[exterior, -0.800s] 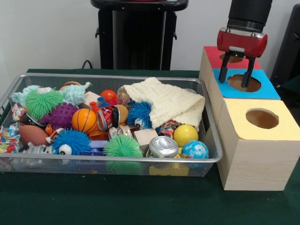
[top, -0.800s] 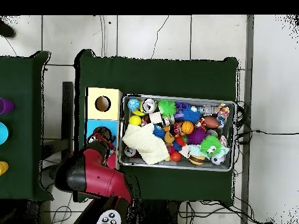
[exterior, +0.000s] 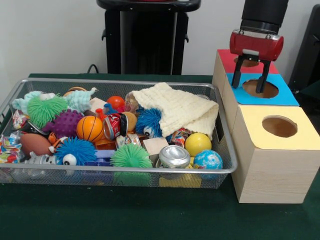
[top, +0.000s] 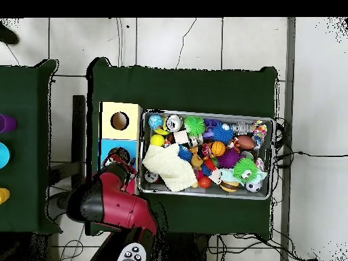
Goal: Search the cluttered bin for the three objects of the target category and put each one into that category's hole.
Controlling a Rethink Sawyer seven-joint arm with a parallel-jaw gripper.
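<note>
The silver wire mesh bin [exterior: 125, 170] sits on the green table, full of toys; it also shows in the overhead view [top: 206, 113]. Wrinkly clear packets [exterior: 180, 136] lie at its left end [exterior: 9, 146] and among the toys near the yellow ball. My gripper [exterior: 248, 86] hangs open and empty just above the round hole of the blue-topped box [exterior: 285, 95]. In the overhead view my gripper [top: 118, 159] and red arm cover most of that box.
A red-topped box [exterior: 227, 59] stands behind the blue one and a yellow-topped box [exterior: 277, 145] in front. A cream cloth [exterior: 180, 110] covers the bin's right rear. Spiky balls, an orange ball [exterior: 89, 128] and cans [exterior: 174, 156] crowd the bin.
My gripper has shifted very slightly over the blue box, still open. The arm's elbow has shifted a little in the overhead view. The bin's contents have not moved.
</note>
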